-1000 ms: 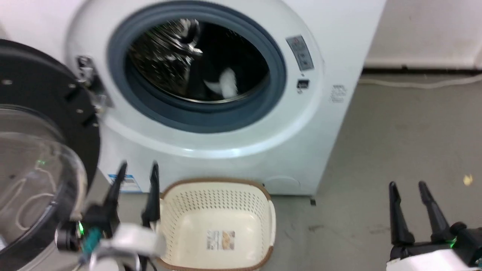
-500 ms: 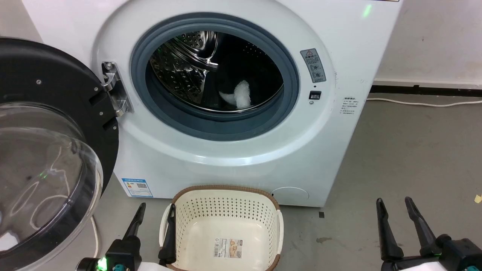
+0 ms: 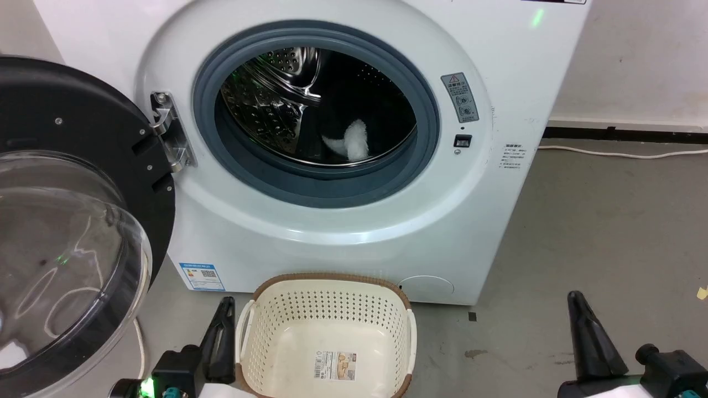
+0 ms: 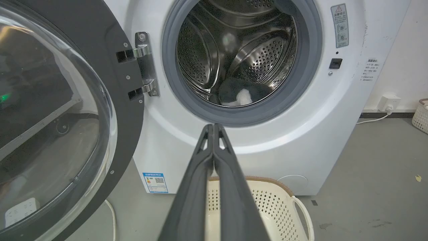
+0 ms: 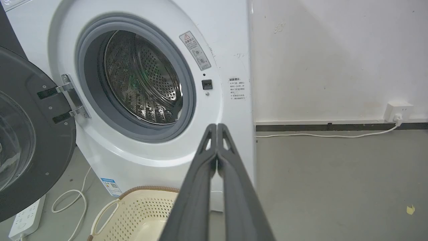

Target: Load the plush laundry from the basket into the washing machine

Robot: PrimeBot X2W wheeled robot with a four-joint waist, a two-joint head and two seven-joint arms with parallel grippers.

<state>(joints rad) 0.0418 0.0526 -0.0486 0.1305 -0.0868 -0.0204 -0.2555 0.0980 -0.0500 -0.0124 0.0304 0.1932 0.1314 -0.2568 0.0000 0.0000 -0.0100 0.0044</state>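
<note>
The black plush laundry [image 3: 349, 141] with a white patch lies low inside the steel drum of the white washing machine [image 3: 498, 66]; the left wrist view shows the plush laundry [image 4: 242, 94] at the drum's bottom. The machine's black-framed domed door [image 3: 61, 221] hangs open at the left. On the floor before the machine stands the cream basket [image 3: 326, 331], holding nothing but the label on its floor. My left gripper [image 3: 225, 309] is shut just left of the basket, fingers pressed together. My right gripper [image 3: 578, 307] is shut over the floor at the lower right.
A white cable [image 3: 625, 152] runs along the wall's base to a socket [image 5: 398, 112] at the right. A power strip [image 5: 25, 219] and looped cord [image 5: 72, 201] lie on the floor under the open door. Grey floor spreads right of the machine.
Both grippers have closed from open to shut. A second ago the head view was blurred and shifted; it has since steadied. The plush stays in the drum.
</note>
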